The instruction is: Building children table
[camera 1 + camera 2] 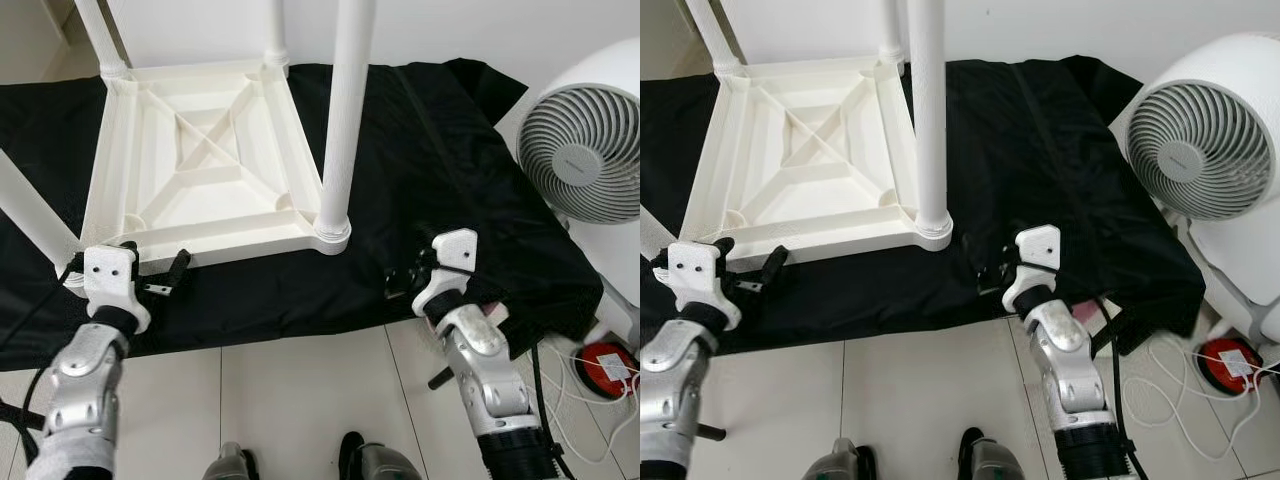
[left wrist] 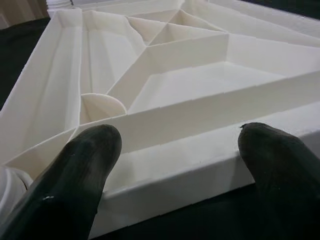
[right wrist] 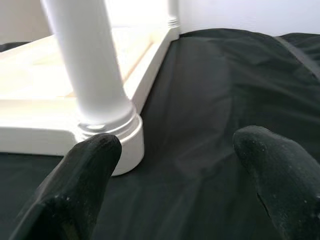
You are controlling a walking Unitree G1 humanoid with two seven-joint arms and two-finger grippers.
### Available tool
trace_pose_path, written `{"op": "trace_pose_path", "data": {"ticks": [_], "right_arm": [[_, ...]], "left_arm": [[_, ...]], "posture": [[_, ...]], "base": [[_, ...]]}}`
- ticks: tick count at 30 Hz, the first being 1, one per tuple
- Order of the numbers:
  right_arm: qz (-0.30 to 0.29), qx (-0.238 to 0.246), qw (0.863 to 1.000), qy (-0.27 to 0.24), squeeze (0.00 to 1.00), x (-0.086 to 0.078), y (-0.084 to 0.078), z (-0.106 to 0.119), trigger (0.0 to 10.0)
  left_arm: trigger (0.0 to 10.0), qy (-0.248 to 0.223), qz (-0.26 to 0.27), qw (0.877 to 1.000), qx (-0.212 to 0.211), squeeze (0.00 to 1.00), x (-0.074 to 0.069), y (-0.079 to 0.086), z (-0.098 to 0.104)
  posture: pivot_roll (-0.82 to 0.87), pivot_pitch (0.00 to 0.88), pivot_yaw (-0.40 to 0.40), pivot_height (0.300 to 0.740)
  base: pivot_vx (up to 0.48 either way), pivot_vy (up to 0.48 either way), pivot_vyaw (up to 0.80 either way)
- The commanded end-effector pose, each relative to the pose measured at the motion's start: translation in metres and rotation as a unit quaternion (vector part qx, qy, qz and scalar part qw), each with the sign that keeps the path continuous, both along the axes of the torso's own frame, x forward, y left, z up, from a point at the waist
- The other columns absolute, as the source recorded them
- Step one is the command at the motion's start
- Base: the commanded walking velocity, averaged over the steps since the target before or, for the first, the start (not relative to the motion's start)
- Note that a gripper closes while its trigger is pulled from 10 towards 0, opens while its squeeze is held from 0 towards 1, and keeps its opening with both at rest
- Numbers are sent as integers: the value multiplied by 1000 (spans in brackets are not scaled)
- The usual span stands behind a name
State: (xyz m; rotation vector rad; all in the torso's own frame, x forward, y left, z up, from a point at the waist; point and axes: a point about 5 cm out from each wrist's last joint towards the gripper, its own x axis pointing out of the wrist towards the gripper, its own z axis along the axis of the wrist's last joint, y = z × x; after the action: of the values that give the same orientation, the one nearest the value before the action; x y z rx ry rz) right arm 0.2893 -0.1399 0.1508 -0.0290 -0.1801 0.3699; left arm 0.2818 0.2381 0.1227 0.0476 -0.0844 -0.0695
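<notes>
Just beyond the spread left pincer (image 1: 150, 268), upturned table (image 1: 200, 160).

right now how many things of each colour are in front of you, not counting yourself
white: 2, the upside-down table and the fan
black: 1, the cloth under the table
red: 1, a round device on the floor by the cables
total: 4

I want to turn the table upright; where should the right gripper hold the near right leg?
Probably low on the leg, just above its collar, coming from the right side over the black cloth. The right gripper is open there, and the round upright post suits two fingers.
</notes>
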Motion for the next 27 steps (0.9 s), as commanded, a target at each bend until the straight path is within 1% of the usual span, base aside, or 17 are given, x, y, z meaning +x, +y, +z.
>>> {"op": "trace_pose_path", "data": {"ticks": [1,6,7,8,9,10,11,12,14,15,16,17,18,20,21,22,27], "right_arm": [[5,-2,1000,-2,0,-3,3,-4,10000],[7,-6,1000,-5,0,-2,7,-6,10000],[0,-6,1000,-8,1000,0,9,-7,10000],[0,-6,1000,-8,1000,0,9,-7,10000],[-15,-5,1000,-18,1000,2,8,-8,10000],[-15,-5,1000,-18,1000,2,8,-8,10000],[-23,-6,999,-27,1000,3,6,-8,10000],[-37,2,999,-32,1000,3,3,-7,10000],[-37,2,999,-32,1000,3,3,-7,10000],[-47,5,998,-35,1000,3,-1,-7,10000],[-54,4,998,-29,1000,2,-3,-9,10000],[-54,4,998,-29,1000,2,-3,-9,10000],[-57,-7,998,-28,51,1,-5,-11,10000],[-57,-7,998,-28,51,1,-5,-11,10000],[-54,-12,998,-27,0,0,-6,-12,10000],[-52,-14,998,-27,0,0,-5,-12,10000],[-36,-20,999,-36,0,3,1,-9,10000]], "left_arm": [[10000,46,34,997,-49,0,-7,-1,-23],[10000,48,39,996,-57,0,-6,-3,-26],[10000,43,37,996,-72,1000,-4,-5,-27],[10000,43,37,996,-72,1000,-4,-5,-27],[10000,22,32,997,-70,1000,-2,-9,-23],[10000,22,32,997,-70,1000,-2,-9,-23],[10000,7,28,998,-64,1000,-2,-14,-19],[10000,-10,18,998,-61,1000,-5,-20,-15],[10000,-10,18,998,-61,1000,-5,-20,-15],[10000,-21,10,998,-53,1000,-8,-26,-12],[10000,-20,-2,999,-40,1000,-14,-33,-13],[10000,-20,-2,999,-40,1000,-14,-33,-13],[10000,-20,-12,999,-24,1000,-19,-39,-14],[10000,-20,-12,999,-24,1000,-19,-39,-14],[10000,-17,-18,999,-21,0,-24,-42,-15],[10000,-18,-20,999,-18,0,-27,-44,-15],[10000,-23,-24,999,-16,0,-28,-44,-12]], "posture": [[-63,140,51,740],[-63,140,51,740],[-63,140,51,740],[-63,140,51,740],[-73,115,20,740],[-73,115,20,740],[-73,115,20,740],[-82,105,-3,740],[-82,105,-3,740],[-82,105,-3,740],[-85,104,-6,740],[-85,104,-6,740],[-82,107,-5,740],[-82,107,-5,740],[-77,104,-3,740],[-75,104,-3,740],[-70,103,-5,740]], "base": [[0,0,0],[0,0,0],[0,0,0],[0,0,0],[0,0,0],[0,0,0],[0,0,0],[0,0,0],[0,0,0],[0,0,0],[0,0,0],[0,0,0],[0,0,0],[0,0,0],[0,0,0],[0,0,0],[0,0,0]]}}
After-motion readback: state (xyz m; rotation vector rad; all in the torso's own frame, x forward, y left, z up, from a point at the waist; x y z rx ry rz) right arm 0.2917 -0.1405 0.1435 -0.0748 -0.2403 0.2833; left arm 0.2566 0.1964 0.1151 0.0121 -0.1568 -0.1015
